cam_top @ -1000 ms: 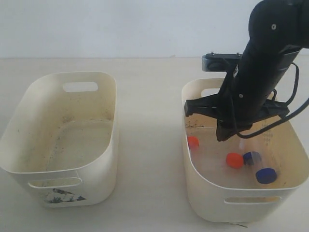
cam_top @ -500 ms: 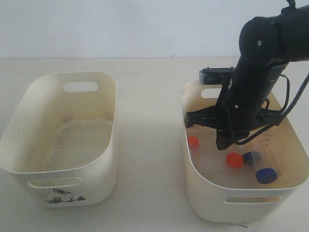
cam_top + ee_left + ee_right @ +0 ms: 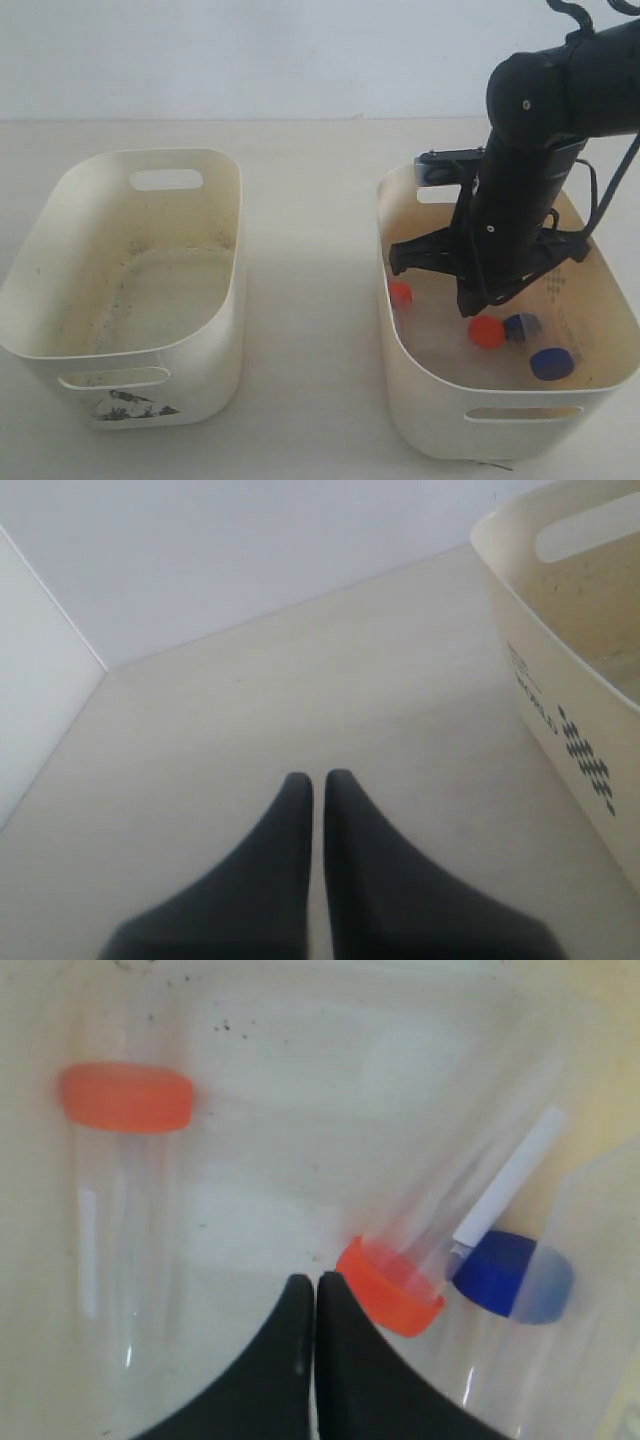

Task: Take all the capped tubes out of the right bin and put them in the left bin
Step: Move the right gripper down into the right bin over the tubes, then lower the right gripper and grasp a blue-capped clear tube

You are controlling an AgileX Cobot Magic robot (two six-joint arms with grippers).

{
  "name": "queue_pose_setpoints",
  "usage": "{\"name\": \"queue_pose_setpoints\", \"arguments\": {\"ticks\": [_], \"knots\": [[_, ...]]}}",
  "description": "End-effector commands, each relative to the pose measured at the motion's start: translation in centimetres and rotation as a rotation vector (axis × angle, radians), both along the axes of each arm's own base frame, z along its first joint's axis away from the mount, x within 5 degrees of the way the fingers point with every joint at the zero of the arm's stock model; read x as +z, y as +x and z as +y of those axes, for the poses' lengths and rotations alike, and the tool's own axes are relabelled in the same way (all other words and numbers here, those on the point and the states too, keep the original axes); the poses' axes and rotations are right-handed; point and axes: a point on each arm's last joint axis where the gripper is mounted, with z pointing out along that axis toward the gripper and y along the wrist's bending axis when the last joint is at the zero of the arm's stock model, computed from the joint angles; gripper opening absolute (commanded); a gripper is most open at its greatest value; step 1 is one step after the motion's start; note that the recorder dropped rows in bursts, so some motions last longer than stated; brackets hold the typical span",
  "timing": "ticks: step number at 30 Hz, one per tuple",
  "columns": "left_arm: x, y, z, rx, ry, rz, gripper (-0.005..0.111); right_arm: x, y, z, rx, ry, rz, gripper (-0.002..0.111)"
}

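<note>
Cream plastic, smooth and round-cornered: the right bin (image 3: 450, 420) holds all four capped tubes (image 3: 390, 1286), small clear cylinders lying on its floor. The left orange tube (image 3: 400, 294) is against the left wall. The middle orange tube (image 3: 486, 332) and middle blue tube (image 3: 522, 326) lie side by side, and the front blue tube (image 3: 551, 363) rests nearer the front. The right tool (image 3: 315, 1280) is down inside, black tips pressed together on nothing, just beside the middle orange cap. Its arm hides the bin's far floor. The left bin (image 3: 200, 370), smudged in front, shows only dark specks. The left tool (image 3: 312, 778) hangs over the bench (image 3: 250, 710), tips together. The clear tube bodies are hard to trace.
</note>
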Motion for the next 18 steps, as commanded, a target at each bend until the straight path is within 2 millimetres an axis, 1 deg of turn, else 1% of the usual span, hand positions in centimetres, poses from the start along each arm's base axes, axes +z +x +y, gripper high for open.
{"name": "queue_pose_setpoints", "arguments": {"ticks": [1, 12, 18], "knots": [[0.14, 0.00, 0.00, 0.002, -0.008, -0.006, 0.004, 0.05, -0.16, -0.88, 0.028, -0.070, 0.027, 0.000], [0.14, 0.00, 0.00, 0.002, -0.008, -0.006, 0.004, 0.07, -0.36, -1.38, 0.036, -0.125, 0.049, 0.000], [0.14, 0.00, 0.00, 0.002, -0.008, -0.006, 0.004, 0.06, -0.28, -1.05, 0.029, -0.095, 0.037, 0.000]]}}
